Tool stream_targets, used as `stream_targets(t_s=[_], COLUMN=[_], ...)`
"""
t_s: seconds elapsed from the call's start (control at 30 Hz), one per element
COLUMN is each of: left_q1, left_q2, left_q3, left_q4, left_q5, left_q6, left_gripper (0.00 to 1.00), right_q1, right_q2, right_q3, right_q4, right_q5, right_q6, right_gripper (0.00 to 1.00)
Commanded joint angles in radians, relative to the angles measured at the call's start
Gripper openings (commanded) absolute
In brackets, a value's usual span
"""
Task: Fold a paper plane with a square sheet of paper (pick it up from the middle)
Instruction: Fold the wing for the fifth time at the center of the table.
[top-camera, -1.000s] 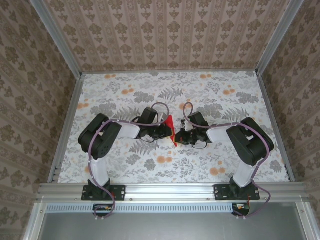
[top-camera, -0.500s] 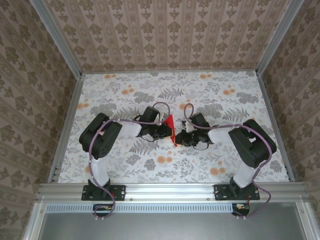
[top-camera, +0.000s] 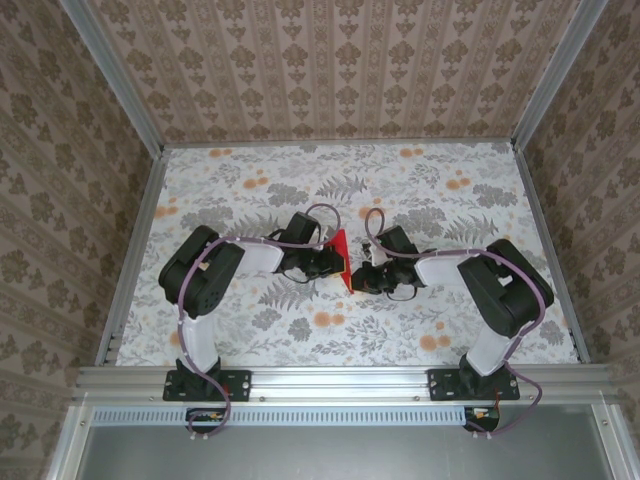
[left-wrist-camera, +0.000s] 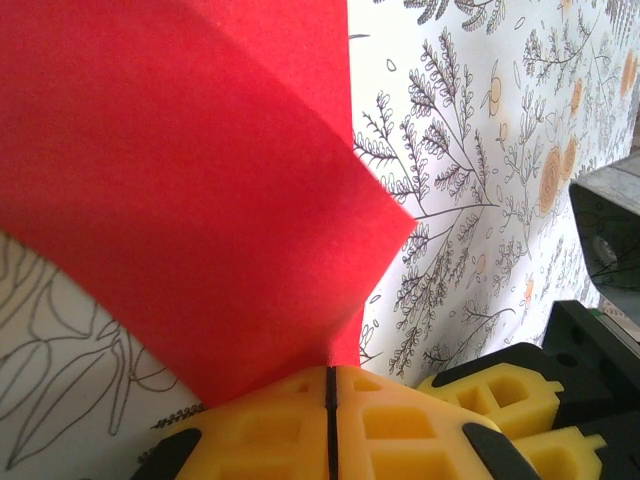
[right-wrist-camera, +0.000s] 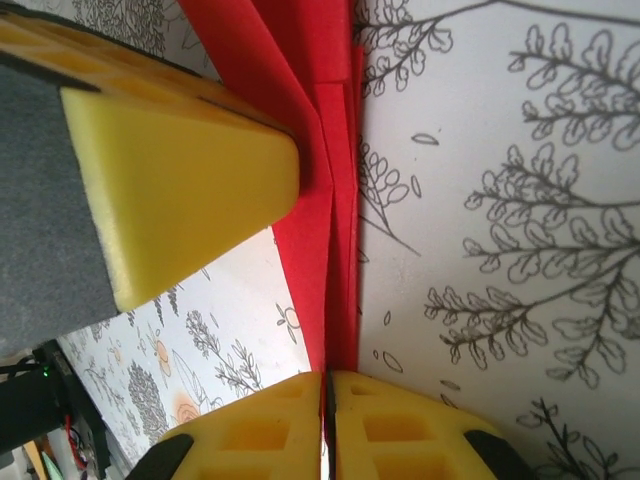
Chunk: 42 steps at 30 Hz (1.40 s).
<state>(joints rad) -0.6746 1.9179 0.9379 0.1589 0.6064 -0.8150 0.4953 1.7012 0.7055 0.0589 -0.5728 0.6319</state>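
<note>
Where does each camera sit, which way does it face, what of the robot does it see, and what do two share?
Top external: above and behind the bases, looking down on the table; both whole arms, left gripper and right gripper meeting at the red paper.
Left wrist: on the left arm, looking along its shut jaws, which pinch the paper.
Right wrist: on the right arm, looking along its shut jaws at the paper's folded edges.
Shared: both wrist views show the paper against the floral table.
</note>
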Motion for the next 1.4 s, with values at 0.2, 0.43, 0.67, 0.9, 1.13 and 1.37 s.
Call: stream_targets(t_s=[0.2,0.43,0.67,0.9,1.13,1.37], left_q1=[-0.002,-0.001,0.000,0.003,0.006,0.009], left_q2=[0.042,0.043,0.045,0.061,0.067,0.065], left_q3=[0.001,0.002,0.008,0.014,0.012,0.007], left_q4=[-0.066,-0.069,-0.077,-0.088,-0.101,-0.102], left_q5=[-0.050,-0.048,-0.046,-0.046,-0.058,-0.061], left_q6=[0.017,0.017,0.016,0.006,-0.003,-0.004], left_gripper=[0.10,0.10,0.10,0.10,0.10,0.10], right_q1=[0.007,0.016,0.020,0.029,0.037,0.043], right_q2=[-0.106,0.000,0.063,0.072,0.059,-0.031], right_q3=[0.028,0.093,0.095,0.052,0.031,-0.021], right_q4=[-0.095,-0.059,-0.068,-0.082,-0.166,-0.263], right_q5=[0.035,-0.033,-0.030,-0.042,-0.034,-0.006], right_q6=[-0.049,-0.044,-0.049,-0.047,-0.076,-0.112], right_gripper=[0.20,0.13,0.12,0.12,0.12,0.11])
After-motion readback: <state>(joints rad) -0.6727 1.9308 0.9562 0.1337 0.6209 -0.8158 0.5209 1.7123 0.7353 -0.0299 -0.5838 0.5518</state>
